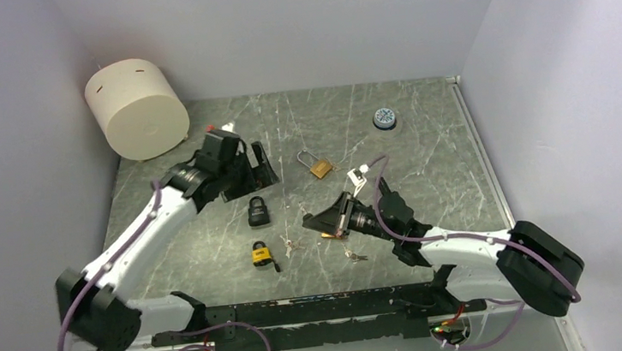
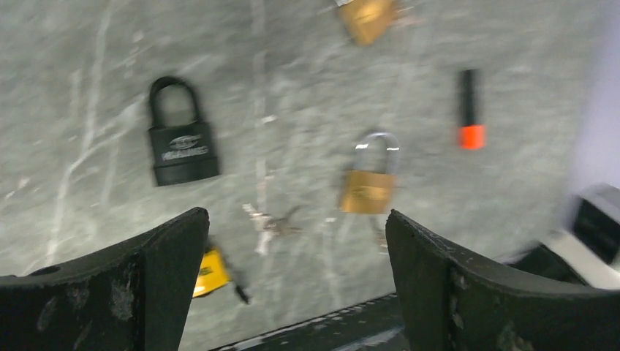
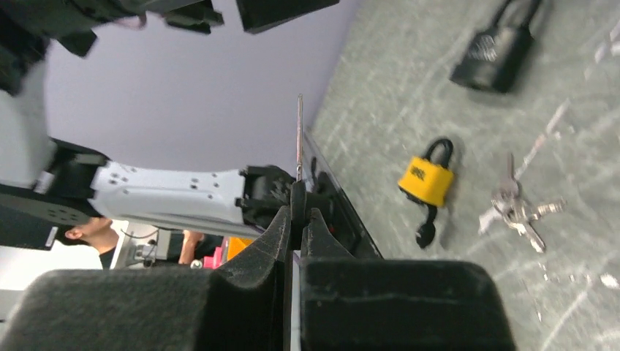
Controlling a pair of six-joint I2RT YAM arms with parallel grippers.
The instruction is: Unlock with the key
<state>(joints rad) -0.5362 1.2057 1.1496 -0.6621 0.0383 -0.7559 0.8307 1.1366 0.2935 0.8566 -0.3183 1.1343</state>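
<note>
My right gripper (image 1: 319,220) is shut on a key (image 3: 299,139) by its dark head, and the thin blade sticks out past the fingertips (image 3: 281,223). It hovers high over mid-table. A black padlock (image 1: 257,211), a yellow padlock (image 1: 260,253) and a brass padlock (image 1: 318,167) lie on the table. The left wrist view shows the black one (image 2: 178,142), the yellow one (image 2: 208,270) and a second brass padlock (image 2: 369,184). My left gripper (image 1: 262,165) is open and empty, raised behind the black padlock.
A loose key bunch (image 1: 290,246) lies beside the yellow padlock, and more keys (image 1: 355,255) lie near my right arm. A white roll (image 1: 136,108) stands at the back left and a blue round cap (image 1: 385,118) at the back right. A black-and-orange stick (image 2: 469,110) lies on the table.
</note>
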